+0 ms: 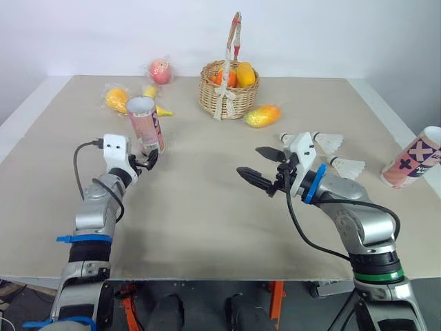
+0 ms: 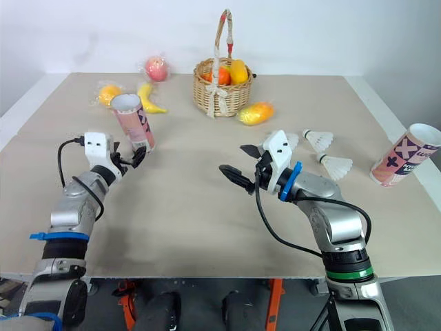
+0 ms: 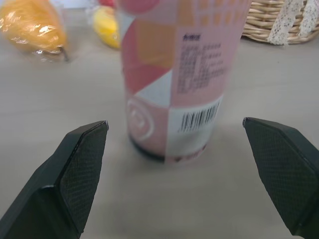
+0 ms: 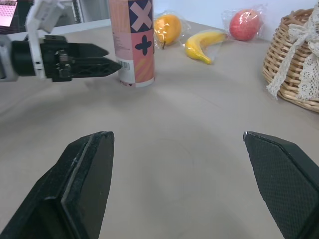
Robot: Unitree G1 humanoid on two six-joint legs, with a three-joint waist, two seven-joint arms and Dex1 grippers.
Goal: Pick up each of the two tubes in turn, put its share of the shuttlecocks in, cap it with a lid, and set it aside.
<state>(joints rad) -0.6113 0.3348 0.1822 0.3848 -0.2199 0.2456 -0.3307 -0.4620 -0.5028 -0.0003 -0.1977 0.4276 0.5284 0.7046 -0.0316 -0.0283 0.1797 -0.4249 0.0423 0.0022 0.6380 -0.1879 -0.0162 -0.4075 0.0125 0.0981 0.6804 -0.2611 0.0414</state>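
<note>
Tube one (image 1: pixel 146 124), pink, printed and open at the top, stands upright on the table (image 1: pixel 207 221) at my left, in front of the bagged orange (image 1: pixel 116 98). From the head camera, the left gripper (image 1: pixel 150 160) sits at its base with fingers apart. The right gripper (image 1: pixel 251 161) hovers mid-table, also spread and holding nothing. The second tube (image 1: pixel 413 160) stands upright at the far right edge. Three shuttlecocks (image 1: pixel 329 143) rest between it and the right gripper, near the fruit basket (image 1: pixel 227 86).

In the left wrist view, both fingers (image 3: pixel 79 169) flank the lower tube without touching it, and the barcode faces me.

In the right wrist view its own fingers (image 4: pixel 89 174) are wide apart over bare table, with the banana (image 4: pixel 204 42) and apple (image 4: pixel 246 22) beyond.

I judge the tube light, thin-walled card with a smooth skin: stiff enough to lift, but easy to tip or dent. I'd grip mid-body, below the open rim, with modest squeeze.
</note>
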